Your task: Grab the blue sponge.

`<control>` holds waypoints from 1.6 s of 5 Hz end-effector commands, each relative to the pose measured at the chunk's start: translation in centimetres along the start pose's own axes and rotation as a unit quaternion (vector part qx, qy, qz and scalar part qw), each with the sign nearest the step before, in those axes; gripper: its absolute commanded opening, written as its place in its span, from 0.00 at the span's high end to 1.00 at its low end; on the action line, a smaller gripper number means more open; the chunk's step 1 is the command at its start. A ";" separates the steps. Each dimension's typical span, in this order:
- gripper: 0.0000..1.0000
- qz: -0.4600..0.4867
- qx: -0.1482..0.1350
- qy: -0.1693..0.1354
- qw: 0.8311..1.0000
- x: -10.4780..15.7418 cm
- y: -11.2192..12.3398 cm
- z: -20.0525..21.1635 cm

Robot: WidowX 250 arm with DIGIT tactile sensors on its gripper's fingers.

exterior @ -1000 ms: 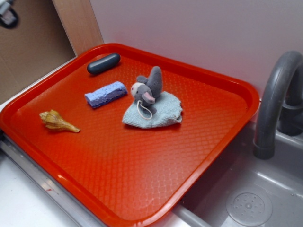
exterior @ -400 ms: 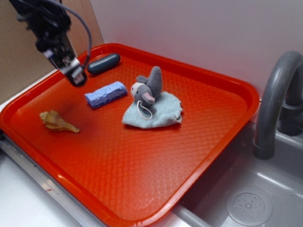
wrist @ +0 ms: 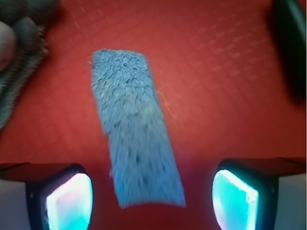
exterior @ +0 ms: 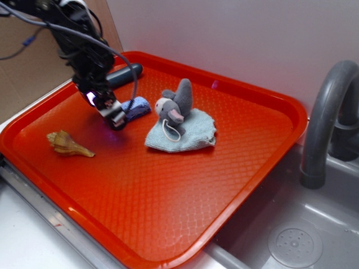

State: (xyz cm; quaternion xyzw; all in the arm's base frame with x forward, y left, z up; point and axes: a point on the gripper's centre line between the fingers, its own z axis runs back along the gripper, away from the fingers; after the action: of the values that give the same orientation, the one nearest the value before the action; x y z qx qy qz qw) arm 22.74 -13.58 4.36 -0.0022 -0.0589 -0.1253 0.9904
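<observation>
The end effector (exterior: 115, 119) hangs low over the left rear part of the red tray (exterior: 235, 185), its jaws spread wide apart and gripping nothing. The blue sponge (wrist: 135, 153) lies flat on the tray directly beneath it, its near end reaching in between the two glowing fingertips (wrist: 69, 201) without touching either. Just right of the sponge a small grey plush toy (exterior: 175, 106) sits on a pale knitted cloth (exterior: 188, 134), a dark oval bar (exterior: 124, 74) lies behind near the tray's rim, and a seashell (exterior: 68, 144) rests well off to the left front.
</observation>
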 end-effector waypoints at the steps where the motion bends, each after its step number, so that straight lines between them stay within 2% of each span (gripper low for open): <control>1: 0.00 -0.050 -0.010 0.001 0.999 1.4 -2.8 -2.0; 2: 1.00 -0.027 -0.007 0.007 1.000 0.8 -2.7 -1.8; 3: 1.00 -0.025 -0.007 0.010 1.000 0.4 -2.4 -1.2; 4: 1.00 -0.007 0.000 0.010 1.000 0.5 -1.1 0.9; 5: 1.00 0.102 -0.013 0.038 0.994 1.2 1.5 5.8; 6: 1.00 0.136 -0.027 0.025 0.990 0.9 2.7 10.8; 7: 1.00 0.156 -0.041 0.007 0.987 -0.7 4.1 15.9; 8: 1.00 0.163 -0.041 -0.041 0.985 -2.5 5.4 20.4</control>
State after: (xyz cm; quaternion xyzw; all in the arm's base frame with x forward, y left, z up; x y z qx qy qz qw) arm 19.84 -7.53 23.20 -0.0515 -0.0643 0.0287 0.9962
